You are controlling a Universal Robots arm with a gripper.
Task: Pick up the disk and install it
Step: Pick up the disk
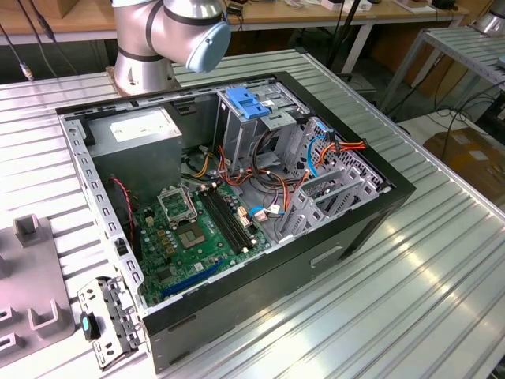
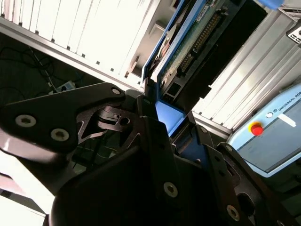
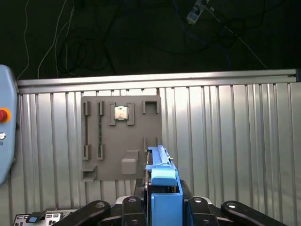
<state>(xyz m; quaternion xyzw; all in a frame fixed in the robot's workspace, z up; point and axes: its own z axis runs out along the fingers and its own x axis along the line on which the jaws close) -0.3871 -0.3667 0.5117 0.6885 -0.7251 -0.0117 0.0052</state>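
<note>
Your tool (image 3: 163,189) had its two black fingers closed on the one disk (image 2: 188,42), clamping it by its blue plastic rails. The drive stood edge-on between the fingers, and the second wrist view showed its green circuit board and connector row.

Beyond the disk in the first wrist view, a single grey fixture plate (image 3: 106,141) lay flat on the ribbed metal worktop (image 3: 225,141), with one square processor chip (image 3: 121,113) seated in a pocket of it. One light blue teach pendant (image 3: 7,150) with one red button (image 3: 3,114) rested at the edge of that view. Past the worktop's far rail, loose cables (image 3: 94,37) trailed over a dark floor.

In the exterior view, one small metal bracket (image 1: 110,320) lay nearest the camera, just beside the corner of the one open computer case (image 1: 355,229). Inside the case sat one green motherboard (image 1: 197,229). Orange, red and blue wires (image 1: 276,178) ran across the space between it and the grey drive cages. Farther back, one blue slotted bracket (image 1: 248,103) topped a grey cage, and one large grey metal box (image 1: 142,154) with a white sticker (image 1: 142,125) filled the corner to the exterior view's left. The arm's base (image 1: 146,47) stood on the worktop behind the case.
</note>
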